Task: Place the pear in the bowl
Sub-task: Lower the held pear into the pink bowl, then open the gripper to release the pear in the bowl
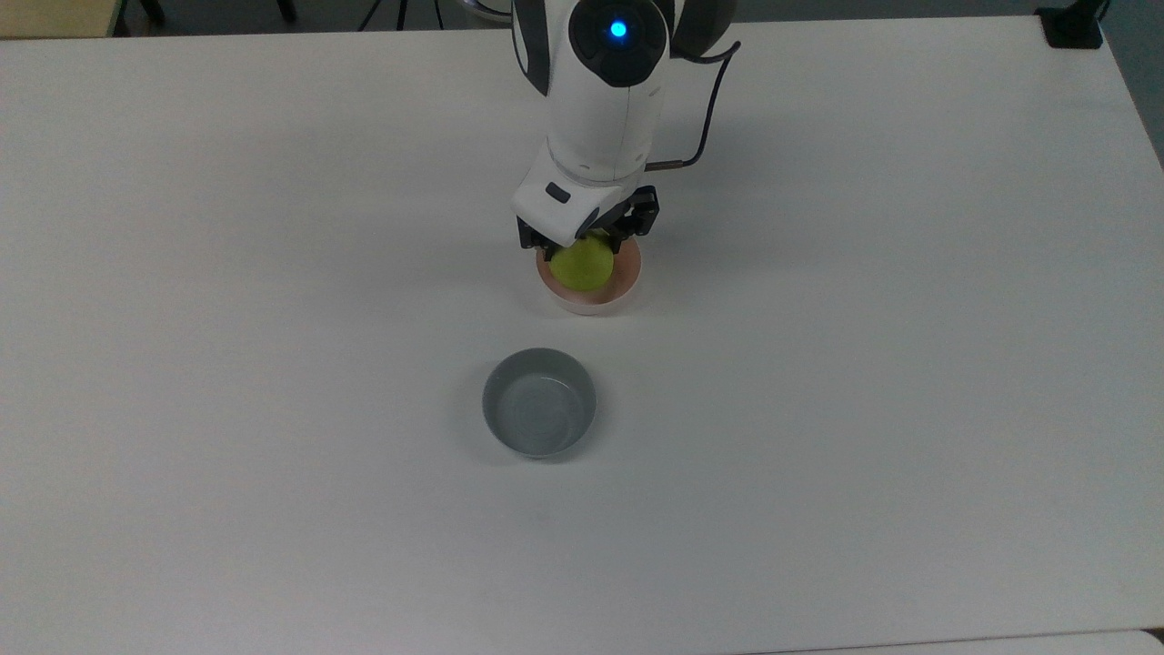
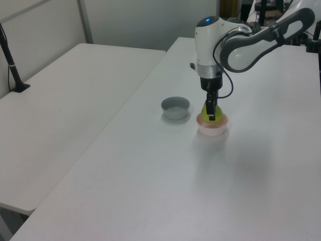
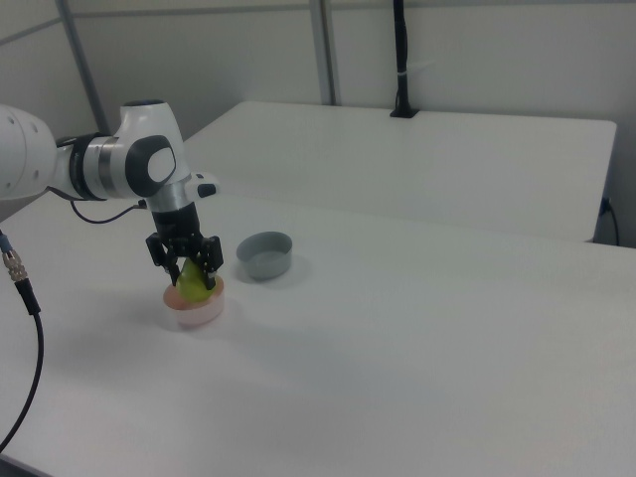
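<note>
The pear [image 1: 582,265] is a round yellow-green fruit sitting low inside the pale pink bowl [image 1: 622,289], which stands near the table's middle. My gripper [image 1: 585,246] hangs straight down over the bowl and is shut on the pear, one finger on each side of it. In the left view a dark finger [image 2: 211,111] covers part of the pear [image 2: 205,109] above the bowl [image 2: 212,127]. In the right view the gripper [image 3: 189,268] holds the pear [image 3: 193,285] in the bowl [image 3: 191,312].
A grey bowl [image 1: 539,402] of similar size stands apart from the pink one, toward the top view's bottom; it is also in the left view [image 2: 175,107] and the right view [image 3: 265,255]. The white table [image 1: 864,364] spreads wide on all sides.
</note>
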Available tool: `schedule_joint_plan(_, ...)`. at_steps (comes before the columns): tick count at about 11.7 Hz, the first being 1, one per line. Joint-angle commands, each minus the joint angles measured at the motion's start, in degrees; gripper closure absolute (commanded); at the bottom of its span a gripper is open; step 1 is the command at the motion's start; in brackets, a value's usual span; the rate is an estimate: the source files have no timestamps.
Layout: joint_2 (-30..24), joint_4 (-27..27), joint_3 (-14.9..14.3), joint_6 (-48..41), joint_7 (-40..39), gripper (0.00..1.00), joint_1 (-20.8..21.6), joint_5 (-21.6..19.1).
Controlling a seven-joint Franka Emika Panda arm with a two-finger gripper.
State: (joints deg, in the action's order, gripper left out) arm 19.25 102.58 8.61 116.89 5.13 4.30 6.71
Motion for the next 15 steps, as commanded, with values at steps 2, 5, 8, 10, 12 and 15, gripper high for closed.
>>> schedule_joint_plan(2,-0.5,1.3,-0.2,1.8,1.9,0.34,0.9,1.0)
schedule_joint_plan(5,-0.5,1.3,-0.2,1.5,2.0,0.08,0.9,1.0)
schedule_joint_plan(8,-0.8,1.2,-0.2,0.8,2.1,0.00,1.0,0.9)
schedule_joint_plan(10,-1.8,0.7,-0.2,-1.2,2.2,0.00,0.8,0.9)
schedule_joint_plan(12,-4.4,-0.6,-0.1,-4.6,2.2,0.00,0.5,0.5)
schedule_joint_plan(15,-10.1,-4.2,-0.7,-13.3,2.4,0.00,0.0,0.1)
